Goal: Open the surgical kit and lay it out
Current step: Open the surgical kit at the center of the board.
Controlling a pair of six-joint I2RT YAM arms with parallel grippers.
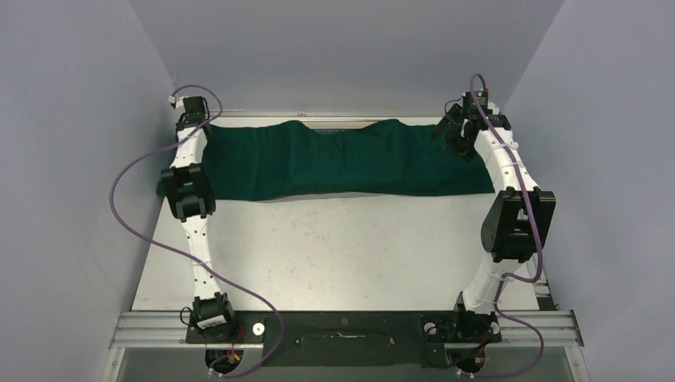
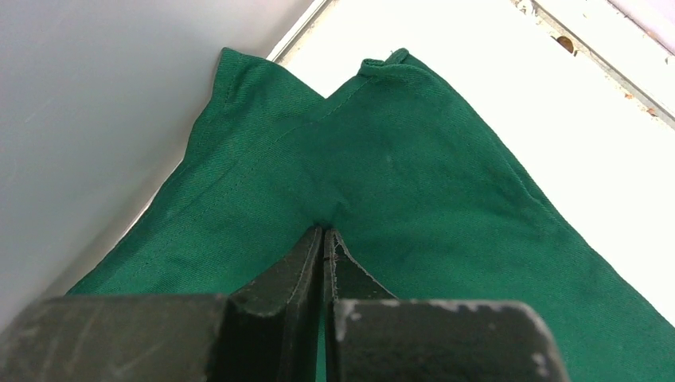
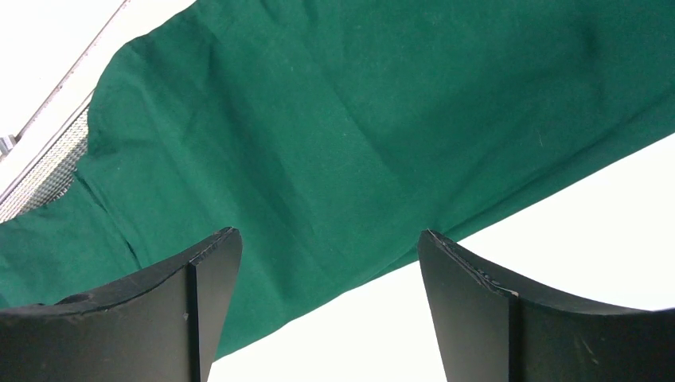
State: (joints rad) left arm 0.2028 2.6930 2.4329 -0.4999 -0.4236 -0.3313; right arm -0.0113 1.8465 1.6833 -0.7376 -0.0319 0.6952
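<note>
My left gripper (image 2: 325, 232) is pressed shut, its two fingers meeting flat along their length. The green cloth (image 1: 342, 163) gathers into a small pucker right at their tips, so I read it as a pinch of fabric held between them. Ahead of those tips a stitched seam runs away across the cloth toward a notch between two hemmed corners. The corner on the right is rolled over on itself. To the left of this gripper the cloth lies against the grey side wall (image 2: 79, 119), and to its right and beyond the corners the white table (image 1: 334, 255) shows bare. My right gripper (image 3: 328, 232) stands wide apart with nothing between its fingers. It hangs above the cloth's edge, which crosses the gap between the fingers on a slant. The left finger (image 3: 191, 302) is over fabric and the right finger (image 3: 477, 310) is over bare table. Far off to the left of that left finger, a strip of the silver wire-mesh tray (image 3: 36, 179) peeks out from under the cloth's border. The rest of the tray is covered, and I cannot see any instruments or packets. From the overhead view, the cloth lies as a long band between the two grippers.
</note>
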